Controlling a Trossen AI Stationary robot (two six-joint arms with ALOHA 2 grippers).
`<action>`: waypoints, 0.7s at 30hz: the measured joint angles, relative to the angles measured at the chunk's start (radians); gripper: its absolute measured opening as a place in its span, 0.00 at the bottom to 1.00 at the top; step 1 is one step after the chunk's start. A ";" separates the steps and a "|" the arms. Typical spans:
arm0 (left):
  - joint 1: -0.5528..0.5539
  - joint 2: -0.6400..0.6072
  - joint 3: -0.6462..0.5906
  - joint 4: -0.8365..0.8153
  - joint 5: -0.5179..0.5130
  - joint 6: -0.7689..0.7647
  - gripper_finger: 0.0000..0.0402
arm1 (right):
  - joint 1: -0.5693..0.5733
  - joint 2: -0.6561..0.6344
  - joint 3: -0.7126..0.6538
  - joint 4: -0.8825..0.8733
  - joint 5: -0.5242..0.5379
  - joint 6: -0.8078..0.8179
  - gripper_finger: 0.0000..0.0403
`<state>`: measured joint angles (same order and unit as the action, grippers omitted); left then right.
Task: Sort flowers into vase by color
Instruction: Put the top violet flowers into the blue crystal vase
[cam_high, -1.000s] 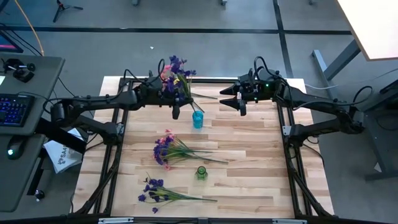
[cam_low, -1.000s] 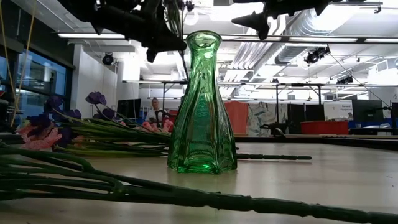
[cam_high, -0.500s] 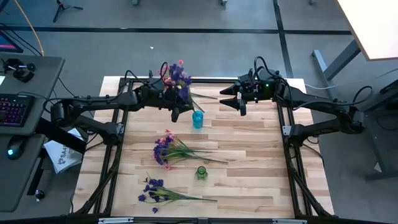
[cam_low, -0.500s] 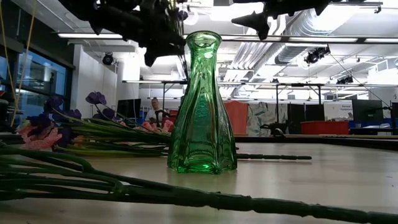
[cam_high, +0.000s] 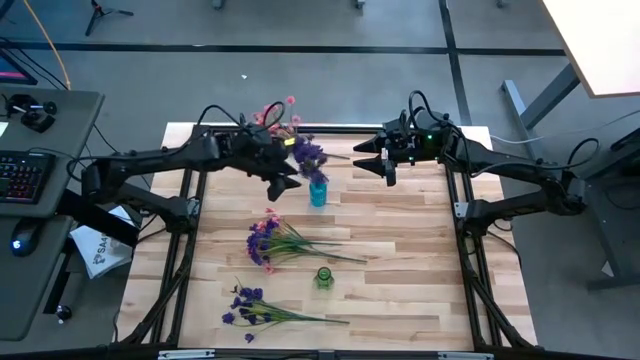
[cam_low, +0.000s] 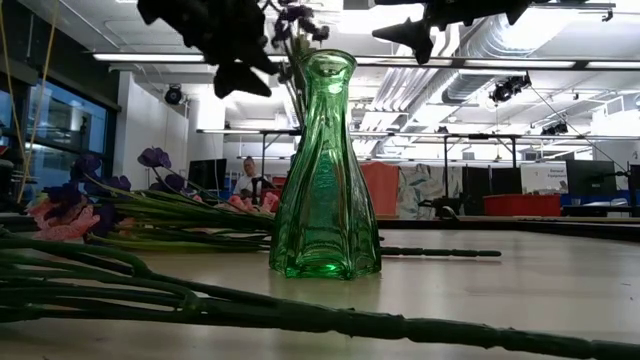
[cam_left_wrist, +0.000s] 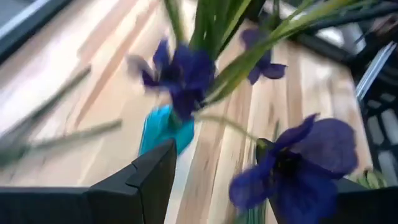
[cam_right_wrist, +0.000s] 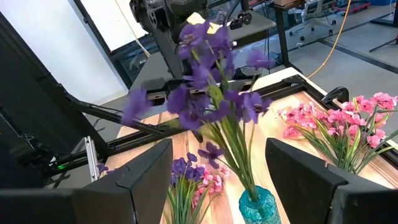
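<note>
Purple sprig (cam_high: 308, 156) standing in blue vase (cam_high: 318, 193), seemingly free of any grip. Left gripper (cam_high: 285, 181) just beside it, fingers apart. Right gripper (cam_high: 370, 160) waiting near far edge, fingers apart, holding nothing. Pink sprigs (cam_high: 266, 240) lying mid-table near green vase (cam_high: 323, 277).

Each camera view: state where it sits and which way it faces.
High: overhead, straight down on the table; both arms show.
Low: at tabletop height behind the green vase, facing the room; arms overhead.
Left wrist: on the left arm, facing the blue vase; left gripper open.
Right wrist: on the right arm, facing the left arm; right gripper open.
Shared: both wrist views show the purple flowers in the blue vase.
</note>
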<state>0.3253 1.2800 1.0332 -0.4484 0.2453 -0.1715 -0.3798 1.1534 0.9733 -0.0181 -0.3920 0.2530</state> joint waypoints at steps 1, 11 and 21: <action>0.002 0.000 0.015 -0.043 -0.001 0.000 0.52 | 0.000 0.000 0.000 0.000 0.000 0.000 0.62; -0.007 -0.069 0.044 -0.360 -0.038 -0.155 0.52 | 0.000 -0.022 0.002 -0.046 -0.056 0.004 0.62; -0.249 -0.288 -0.110 -0.285 -0.290 -0.547 0.51 | 0.067 -0.037 0.002 -0.479 -0.239 0.006 0.62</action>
<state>0.0766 0.9920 0.9237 -0.7334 -0.0446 -0.7183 -0.3125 1.1168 0.9749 -0.4970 -0.6307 0.2587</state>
